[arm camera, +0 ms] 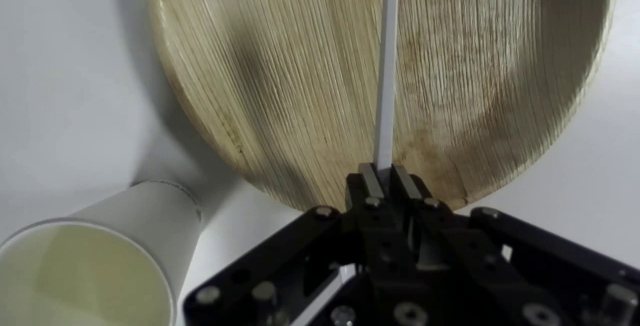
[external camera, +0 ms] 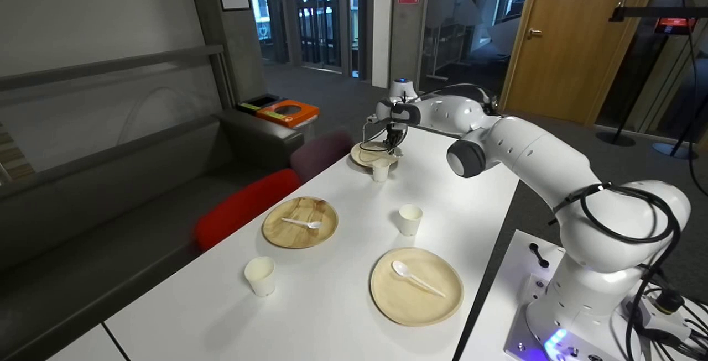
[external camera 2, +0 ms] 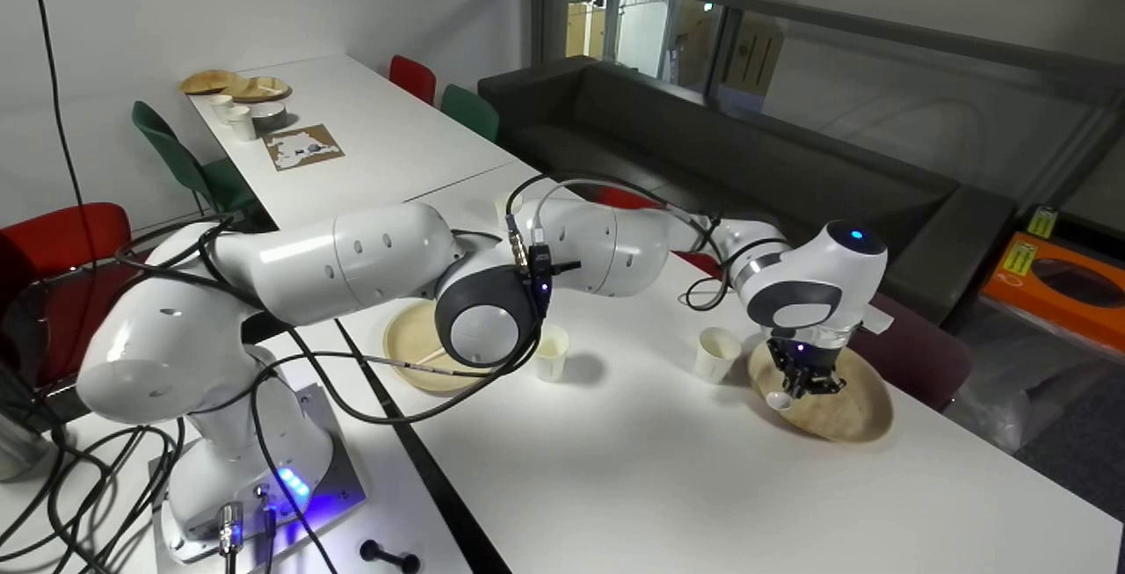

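My gripper (arm camera: pixel 384 172) is shut on a white plastic spoon (arm camera: pixel 386 76); its thin handle sticks out from between the fingertips in the wrist view. The spoon's bowl (external camera 2: pixel 778 400) shows below the gripper (external camera 2: pixel 807 381) in an exterior view. Beneath lies a round wooden plate (arm camera: pixel 300 101), also visible in both exterior views as the far plate (external camera: pixel 362 156) and the plate (external camera 2: pixel 852 416) under the gripper. Whether the spoon touches the plate I cannot tell. Beside the plate stands a white paper cup (arm camera: pixel 150 236), apart from the gripper.
Elsewhere on the white table are a wooden plate (external camera: pixel 293 236) with a spoon (external camera: pixel 301 222), a paler plate (external camera: pixel 409 308) with a spoon (external camera: pixel 418 280), and two cups (external camera: pixel 410 221) (external camera: pixel 261 278). A red chair (external camera: pixel 243 212) and a purple chair (external camera: pixel 321 153) stand along the edge.
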Available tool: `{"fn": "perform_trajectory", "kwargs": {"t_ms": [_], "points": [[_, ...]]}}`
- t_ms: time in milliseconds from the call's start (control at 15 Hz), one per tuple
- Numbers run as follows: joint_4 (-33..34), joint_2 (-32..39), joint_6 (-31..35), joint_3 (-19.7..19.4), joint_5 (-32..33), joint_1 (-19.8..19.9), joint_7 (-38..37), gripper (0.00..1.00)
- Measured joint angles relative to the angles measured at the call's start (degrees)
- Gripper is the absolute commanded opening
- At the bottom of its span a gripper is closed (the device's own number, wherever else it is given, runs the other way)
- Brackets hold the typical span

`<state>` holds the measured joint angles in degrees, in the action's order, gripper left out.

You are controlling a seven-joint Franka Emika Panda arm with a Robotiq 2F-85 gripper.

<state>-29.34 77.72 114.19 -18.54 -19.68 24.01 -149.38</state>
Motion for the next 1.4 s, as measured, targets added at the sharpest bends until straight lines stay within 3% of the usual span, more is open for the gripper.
{"fn": "perform_trajectory", "kwargs": {"t_ms": [333,467,867,1000,1400], "points": [[0.0,0.0,1.1,-3.4,-1.1,-1.0,0.1,0.02],[0.0,0.2,3.2,-6.6,-1.1,-2.2,0.1,0.02],[-1.9,2.3,10.7,-24.4,-6.2,-8.7,0.1,0.02],[-1.9,3.3,10.9,-28.2,-7.9,-10.5,0.1,0.02],[0.6,6.7,10.9,-27.6,-8.0,-13.2,0.1,0.02]]}}
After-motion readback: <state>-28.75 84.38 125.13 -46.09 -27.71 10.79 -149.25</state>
